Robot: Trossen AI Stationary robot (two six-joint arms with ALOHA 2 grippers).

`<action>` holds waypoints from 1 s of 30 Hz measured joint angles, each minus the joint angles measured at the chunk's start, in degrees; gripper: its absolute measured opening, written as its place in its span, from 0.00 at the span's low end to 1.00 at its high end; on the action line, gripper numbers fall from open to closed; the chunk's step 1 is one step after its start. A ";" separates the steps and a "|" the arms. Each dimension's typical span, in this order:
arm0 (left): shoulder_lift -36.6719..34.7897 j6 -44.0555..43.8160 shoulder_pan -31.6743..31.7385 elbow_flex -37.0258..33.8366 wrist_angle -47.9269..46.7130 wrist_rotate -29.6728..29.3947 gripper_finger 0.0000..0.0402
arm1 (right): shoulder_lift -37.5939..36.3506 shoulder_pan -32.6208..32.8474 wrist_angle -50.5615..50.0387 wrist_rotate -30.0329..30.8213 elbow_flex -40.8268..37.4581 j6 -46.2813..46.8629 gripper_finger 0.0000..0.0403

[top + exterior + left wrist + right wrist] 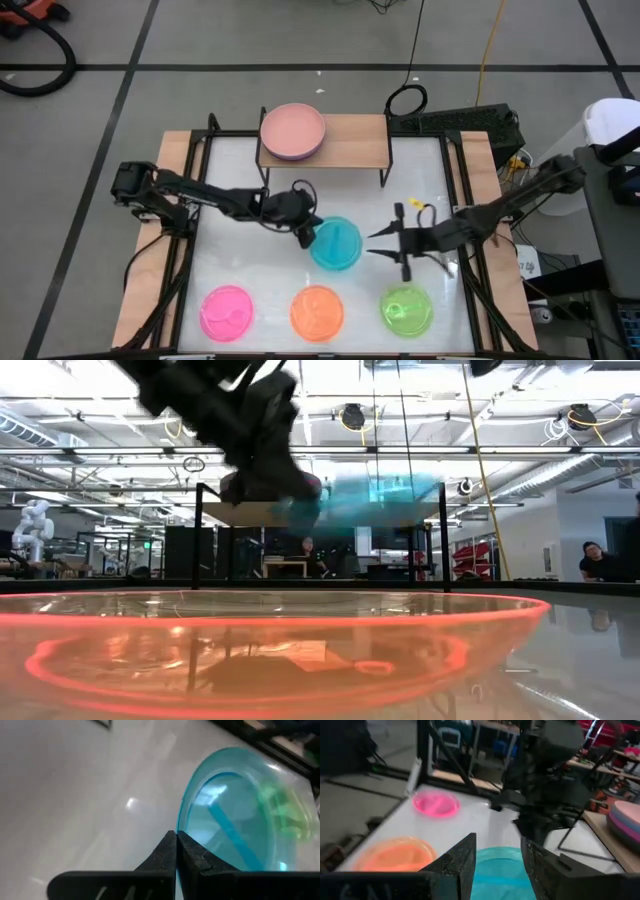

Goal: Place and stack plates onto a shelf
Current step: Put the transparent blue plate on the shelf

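A translucent cyan plate (336,244) (372,495) is off the table at mid-table, held by my left gripper (307,236) (176,836), which is shut on its left rim. My right gripper (376,243) (499,845) is open just right of that plate, its fingers pointing at it without touching. The shelf (350,148) stands at the far edge and carries a stack of larger plates (293,131) with a dusty pink one on top. The pink (227,312), orange (317,312) and green (407,310) plates lie flat along the near edge. My left gripper pinches the cyan plate's rim (181,822) on its left side between the two shut fingers. The fingers come slanting down from the table's left. The plate is lifted clear of the table and reaches out rightward from the fingers, roughly level.
The shelf's right half (360,135) is bare wood. Black frame posts (197,535) stand at the shelf's corners. The orange plate (270,650) fills the foreground of the low view. Bare white table (240,255) lies between the near row and the shelf. People sit in the room beyond.
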 joint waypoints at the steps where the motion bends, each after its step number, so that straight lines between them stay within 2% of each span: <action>1: -0.04 0.99 0.73 2.49 -2.90 -0.42 0.00 | -1.43 0.56 -0.80 0.00 0.00 0.45 0.35; 4: 0.00 4.45 3.29 10.75 -10.30 -1.28 0.00 | -4.91 2.51 -2.16 0.04 -0.27 0.72 0.35; 10: -0.05 11.18 10.11 26.35 -18.73 -1.31 0.00 | -9.34 4.48 -1.64 -0.01 -3.78 0.30 0.35; 15: 0.69 12.86 17.47 36.32 -23.95 -1.32 0.00 | -11.16 4.63 4.46 0.00 -6.91 -0.93 0.35; 18: 2.37 12.43 21.82 39.21 -25.93 -0.79 0.00 | -11.68 4.64 8.44 0.01 -8.56 -2.37 0.35; 22: 3.94 9.88 26.57 40.53 -23.35 4.46 0.00 | -11.82 4.64 12.01 0.02 -10.06 -4.01 0.35; 25: 5.21 8.00 28.42 41.14 -23.04 7.96 0.00 | -11.88 4.64 13.13 0.00 -10.32 -4.72 0.35; 27: 7.45 8.00 28.41 42.35 -20.18 8.33 0.00 | -12.05 4.53 13.31 0.02 -10.29 -5.27 0.35; 30: 10.13 8.43 28.82 43.73 -20.94 9.89 0.00 | -12.06 4.53 13.77 0.02 -10.29 -5.41 0.35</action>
